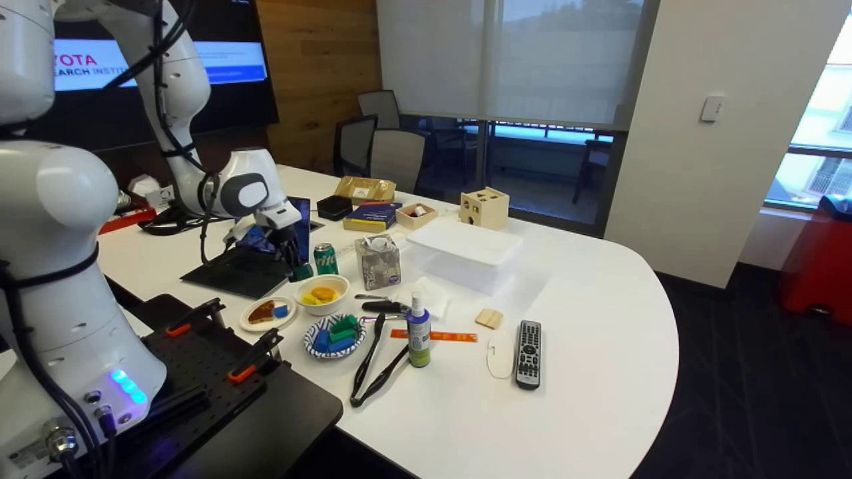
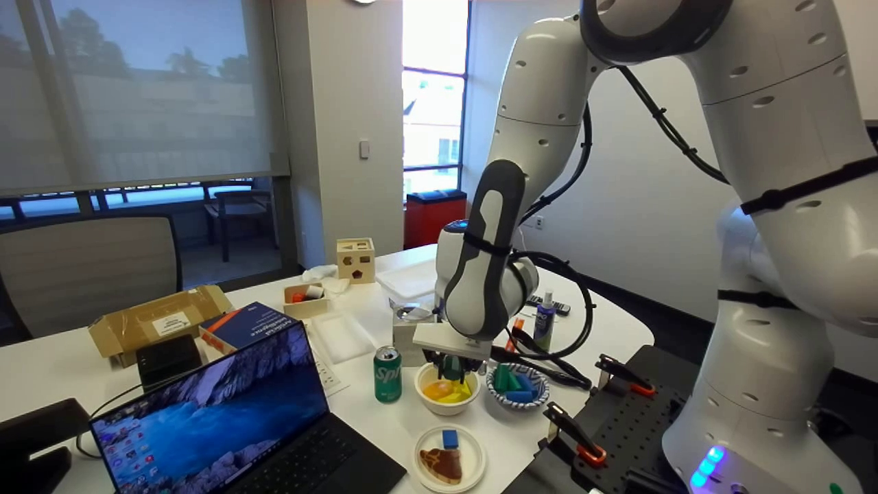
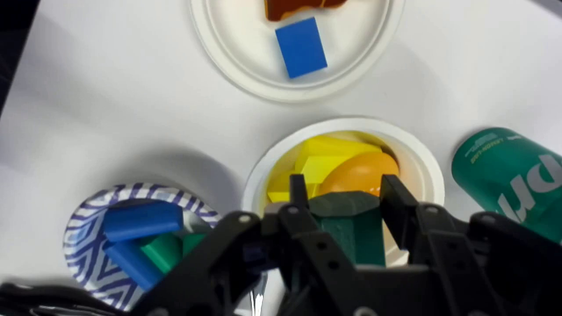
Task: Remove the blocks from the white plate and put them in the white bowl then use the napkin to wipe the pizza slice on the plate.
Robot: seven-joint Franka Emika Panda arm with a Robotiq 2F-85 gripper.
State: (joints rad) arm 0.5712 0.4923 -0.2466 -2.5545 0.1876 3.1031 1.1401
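My gripper is shut on a dark green block and holds it over the white bowl. The gripper also shows in an exterior view. Several yellow blocks and an orange egg-shaped piece lie in the bowl; the gripper hides its near part. The white plate holds a blue block and the brown pizza slice; the wrist view cuts the slice off. A crumpled white sheet, perhaps the napkin, lies by the tissue box.
A patterned bowl with blue and green blocks stands beside the white bowl. A green can, tissue box and laptop are close by. Black tongs and a spray bottle stand or lie beyond the patterned bowl.
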